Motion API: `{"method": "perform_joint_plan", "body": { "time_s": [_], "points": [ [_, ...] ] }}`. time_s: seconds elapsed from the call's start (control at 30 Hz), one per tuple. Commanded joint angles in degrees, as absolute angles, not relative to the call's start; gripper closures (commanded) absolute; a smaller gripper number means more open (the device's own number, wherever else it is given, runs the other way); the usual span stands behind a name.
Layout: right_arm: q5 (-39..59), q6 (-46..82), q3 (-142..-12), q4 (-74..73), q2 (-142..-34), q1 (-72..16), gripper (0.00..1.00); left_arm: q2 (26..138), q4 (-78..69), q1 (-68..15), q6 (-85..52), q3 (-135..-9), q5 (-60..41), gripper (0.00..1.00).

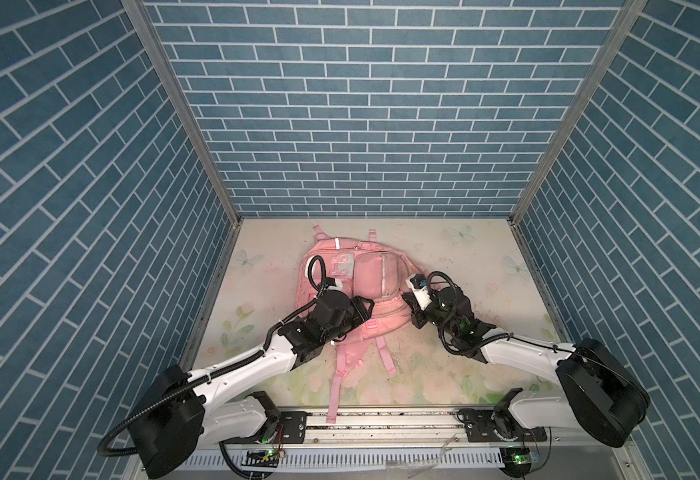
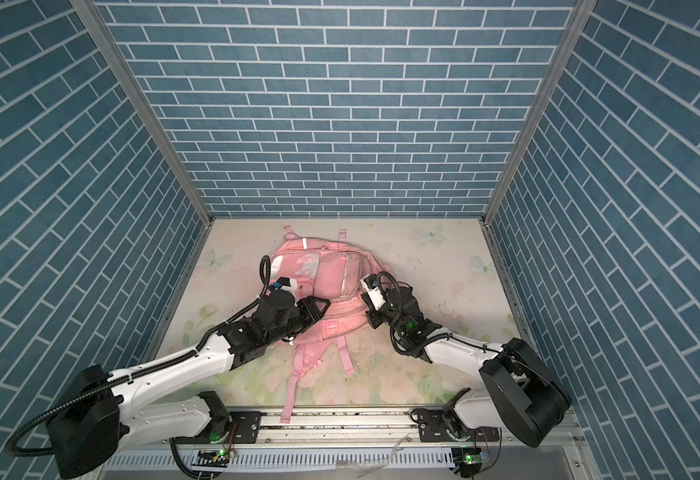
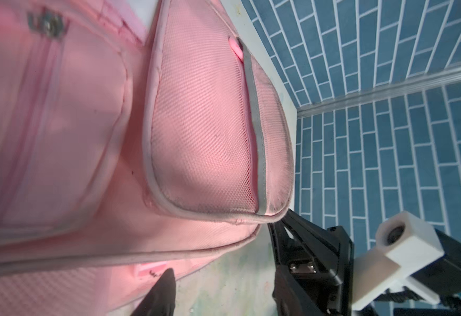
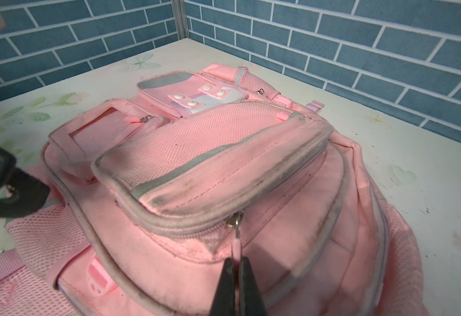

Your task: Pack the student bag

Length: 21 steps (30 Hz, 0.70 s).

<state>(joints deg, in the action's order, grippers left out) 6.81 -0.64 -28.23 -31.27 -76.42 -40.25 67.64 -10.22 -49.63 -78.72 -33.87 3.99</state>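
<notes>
Right gripper (image 4: 237,261) first: my jaws are pinched tight on the little pink zipper pull (image 4: 236,247), and the metal slider (image 4: 234,223) sits just beyond my tips on the zip running under the mesh-faced front pocket (image 4: 210,142). My left gripper (image 1: 364,309) has its jaws apart and nothing between them. It hovers low over the near left part of the student bag (image 1: 371,274), and the left wrist view catches both fingers.

The bag lies flat, front side up, about mid-table (image 1: 485,332). Its straps (image 1: 342,365) trail toward my base and one hangs over the front rail.

Here's my read on handling. This is soft, floppy fabric, so it will bunch and slide toward me if I drag the zip with nothing bracing it. The pull tab is thin and rubbery-looking, so it could slip out of a pinch if I tug at an angle. I'd draw it along the zip track. For a steadying hold, the piped seam and the padded pocket edge look firmer than the mesh, which could snag. I can't tell from here whether there is anything inside, so I can't judge its weight.
</notes>
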Motion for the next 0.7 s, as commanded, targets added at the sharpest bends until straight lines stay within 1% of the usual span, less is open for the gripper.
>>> {"method": "perform_joint_plan", "body": {
  "time_s": [0.0, 0.23, 0.3, 0.33, 0.4, 0.47, 0.5, 0.53, 0.67],
  "points": [
    [11.15, -4.14, -27.52, -31.68, -76.29, -41.22, 1.00, 69.36, -21.90, -52.67, -93.86, -33.05, 14.37, 0.40],
    [10.92, -4.66, -26.59, -31.70, -75.50, -41.41, 1.00, 78.14, -25.39, -52.75, -96.41, -36.03, 15.67, 0.41],
    [10.30, -4.41, -26.29, -31.70, -75.29, -41.41, 1.00, 79.82, -26.16, -52.30, -96.70, -35.70, 14.72, 0.44],
    [10.05, -4.39, -26.07, -31.73, -75.07, -41.43, 1.00, 80.37, -25.85, -51.98, -97.25, -35.46, 14.58, 0.47],
    [9.61, -4.12, -25.84, -31.88, -74.86, -41.42, 1.00, 81.39, -26.67, -50.60, -96.39, -34.94, 14.14, 0.60],
    [7.28, -2.83, -25.75, -31.98, -74.80, -41.40, 1.00, 82.29, -27.04, -48.39, -93.67, -35.24, 11.60, 0.86],
    [6.52, -2.63, -25.59, -32.16, -74.86, -41.08, 1.00, 82.31, -27.19, -47.55, -92.51, -35.29, 10.61, 0.95],
    [6.11, -2.34, -25.49, -32.57, -74.80, -40.61, 1.00, 82.06, -26.94, -47.01, -91.61, -35.38, 9.93, 1.00],
    [7.19, 0.97, -25.46, -35.20, -75.81, -34.84, 1.00, 79.72, -24.46, -44.59, -86.88, -34.73, 3.88, 1.00]
  ]
}}
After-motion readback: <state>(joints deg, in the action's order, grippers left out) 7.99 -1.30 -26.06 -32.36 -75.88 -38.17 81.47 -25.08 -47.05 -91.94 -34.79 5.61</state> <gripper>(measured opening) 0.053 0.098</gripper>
